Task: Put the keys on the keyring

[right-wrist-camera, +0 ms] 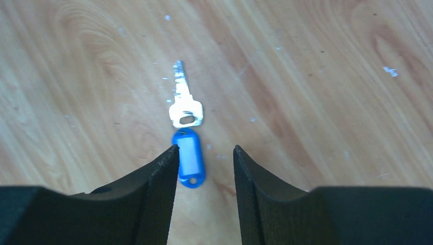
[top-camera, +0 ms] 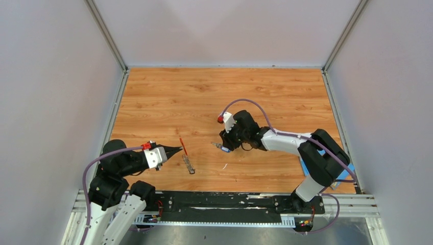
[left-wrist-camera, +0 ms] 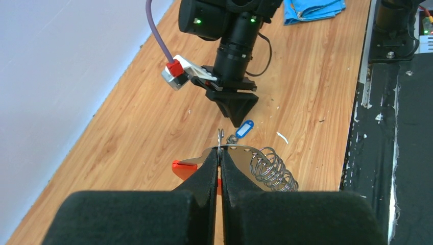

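M: Wood-grain table [top-camera: 204,97], pale walls [top-camera: 51,102] on three sides. Left gripper [left-wrist-camera: 220,158]: jaws together, clamped on the keyring [left-wrist-camera: 268,168]. Red end to one side of the pinch, grey coil to the other, and a small loop standing up just above the fingertips.

K: Why hold it like that?

M: My reading: the clamp keeps the keyring steady and presents that loop toward the other arm, so a key can be brought to it.

K: Right gripper [right-wrist-camera: 205,149]?

M: Jaws apart, nothing gripped. It hangs right over the key [right-wrist-camera: 185,109], which lies flat on the wood with its blade pointing away from the jaws. Its blue tag [right-wrist-camera: 190,161] sits in the gap, close to one finger. Contact cannot be told.

K: So neither key is on the ring.

M: Not this one. The black-headed key I cannot find in any view.

K: Risk?

M: The key lies flat and thin, so closing on the thicker tag looks the safer grasp. Blue cloth [left-wrist-camera: 311,10] lies well apart, at the far right, and plays no part.
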### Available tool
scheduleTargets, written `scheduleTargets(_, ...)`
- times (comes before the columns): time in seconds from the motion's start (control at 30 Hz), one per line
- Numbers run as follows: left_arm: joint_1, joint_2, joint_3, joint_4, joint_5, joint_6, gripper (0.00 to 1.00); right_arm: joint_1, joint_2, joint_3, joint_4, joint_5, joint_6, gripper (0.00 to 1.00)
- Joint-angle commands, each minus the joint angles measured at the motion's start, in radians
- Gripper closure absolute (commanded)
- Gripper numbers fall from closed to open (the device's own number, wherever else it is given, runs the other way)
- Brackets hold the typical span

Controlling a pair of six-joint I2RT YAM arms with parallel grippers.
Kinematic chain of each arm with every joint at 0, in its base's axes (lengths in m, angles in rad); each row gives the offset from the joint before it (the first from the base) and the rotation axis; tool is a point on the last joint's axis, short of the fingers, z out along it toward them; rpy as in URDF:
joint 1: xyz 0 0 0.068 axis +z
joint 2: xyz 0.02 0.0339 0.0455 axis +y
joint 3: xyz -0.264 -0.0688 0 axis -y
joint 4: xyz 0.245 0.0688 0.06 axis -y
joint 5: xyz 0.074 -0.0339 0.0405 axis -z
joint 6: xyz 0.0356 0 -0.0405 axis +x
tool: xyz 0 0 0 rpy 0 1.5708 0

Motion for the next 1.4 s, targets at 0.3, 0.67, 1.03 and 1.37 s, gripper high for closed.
scheduleTargets(0.3,0.006,0.004,0.004,0.024,0.011,0.020,1.00,-0.025,0.086,-0.057,0.020,-0.185,-0.064,0.68)
scheduleTargets(0.67,0.006,0.008,-0.004,0.039,0.005,0.031,1.00,0.150,0.030,-0.153,0.033,-0.138,0.105,0.75)
scheduleTargets(1.03,0.006,0.005,0.006,0.043,0.011,0.032,1.00,0.073,-0.077,-0.104,-0.020,-0.165,-0.037,0.62)
scheduleTargets(1.37,0.006,0.017,0.016,0.051,0.009,0.028,1.00,0.123,0.052,-0.100,0.129,-0.137,-0.182,0.66)
